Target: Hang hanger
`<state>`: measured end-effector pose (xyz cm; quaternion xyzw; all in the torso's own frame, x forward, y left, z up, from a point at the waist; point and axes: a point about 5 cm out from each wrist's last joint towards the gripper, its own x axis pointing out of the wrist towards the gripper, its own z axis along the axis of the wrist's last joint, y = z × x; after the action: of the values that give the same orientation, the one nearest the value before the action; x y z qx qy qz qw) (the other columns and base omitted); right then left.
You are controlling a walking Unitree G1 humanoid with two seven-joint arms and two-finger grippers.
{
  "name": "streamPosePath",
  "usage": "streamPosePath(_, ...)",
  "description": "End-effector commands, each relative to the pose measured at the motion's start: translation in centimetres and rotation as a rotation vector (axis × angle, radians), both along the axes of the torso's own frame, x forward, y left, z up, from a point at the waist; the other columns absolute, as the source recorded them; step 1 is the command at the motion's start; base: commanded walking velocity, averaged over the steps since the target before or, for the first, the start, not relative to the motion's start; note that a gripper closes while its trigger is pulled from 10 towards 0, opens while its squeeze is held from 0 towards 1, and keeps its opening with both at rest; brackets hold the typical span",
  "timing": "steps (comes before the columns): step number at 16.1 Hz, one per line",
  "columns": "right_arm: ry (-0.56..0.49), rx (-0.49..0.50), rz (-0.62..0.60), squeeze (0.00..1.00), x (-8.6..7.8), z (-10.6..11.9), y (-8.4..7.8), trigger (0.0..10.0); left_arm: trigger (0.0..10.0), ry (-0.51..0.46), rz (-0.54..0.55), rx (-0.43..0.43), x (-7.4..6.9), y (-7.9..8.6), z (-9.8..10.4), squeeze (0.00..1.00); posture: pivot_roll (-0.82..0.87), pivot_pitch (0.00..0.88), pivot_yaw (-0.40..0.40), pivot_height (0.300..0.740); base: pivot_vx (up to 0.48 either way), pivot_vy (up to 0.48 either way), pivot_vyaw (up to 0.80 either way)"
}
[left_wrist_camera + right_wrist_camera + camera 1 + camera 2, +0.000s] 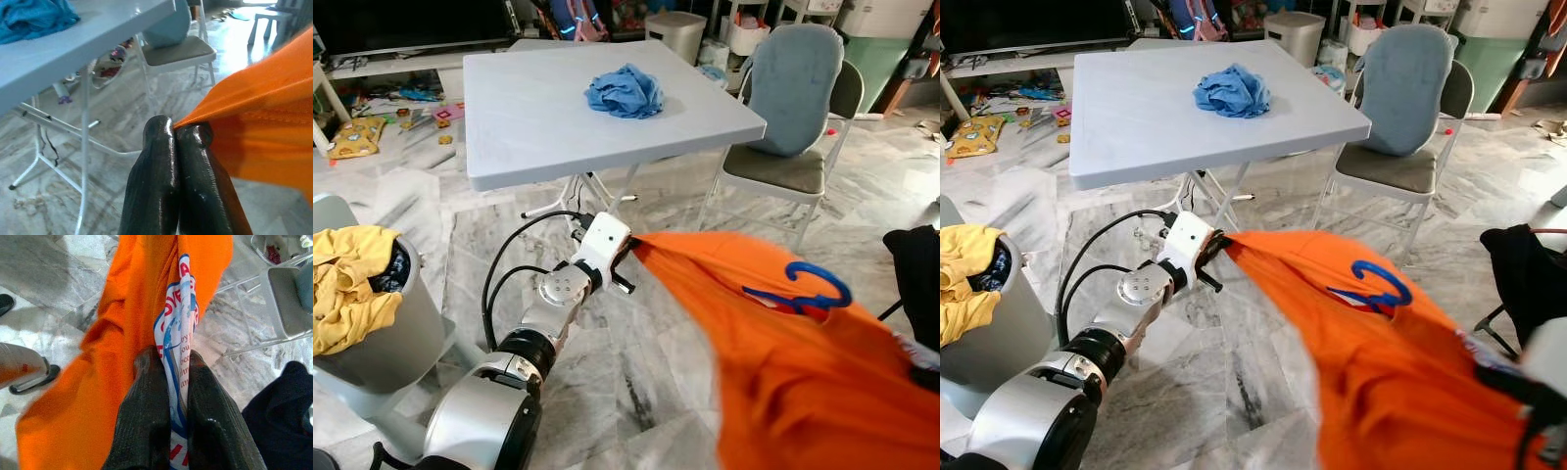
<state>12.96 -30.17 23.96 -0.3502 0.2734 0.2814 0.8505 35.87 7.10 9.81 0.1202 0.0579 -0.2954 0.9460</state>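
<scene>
An orange shirt (773,362) is stretched in the air between my two grippers, over the marble floor. The blue hanger (808,291) sits inside it, its hook sticking up through the neck. My left gripper (628,247) is shut on one corner of the shirt, below the table's near edge; the left wrist view shows the fingertips (168,134) pinching the orange cloth (264,117). At the lower right my right gripper (168,362) is shut on the shirt's printed white and blue part (178,328).
A grey folding table (548,108) with a blue cloth (625,90) stands ahead. A chair (793,117) is at its right. On the left stands a grey bin with yellow clothes (347,284). A dark garment (915,274) hangs at the right edge.
</scene>
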Motion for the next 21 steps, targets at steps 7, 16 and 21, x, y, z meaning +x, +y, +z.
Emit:
streamPosePath(7,-0.097,-0.195,0.03,0.0,2.0,-0.9,0.2,10.0,0.0,0.17,-0.185,-0.069,-1.6,-2.6,-1.6,0.0,-0.12,0.0,-0.018,0.74,0.0,0.0,0.0)
streamPosePath(16,-0.196,0.079,0.027,0.0,4.8,-3.9,5.2,10.0,10.0,0.209,-0.294,-0.139,-2.9,-6.1,-1.3,0.0,-0.1,0.0,-0.029,0.74,0.0,0.0,0.0)
streamPosePath(21,-0.185,0.215,0.05,0.0,5.0,-4.4,8.4,10.0,10.0,0.204,-0.214,-0.217,-2.2,-6.4,-0.2,0.0,-0.11,0.0,-0.023,0.74,0.0,0.0,0.0)
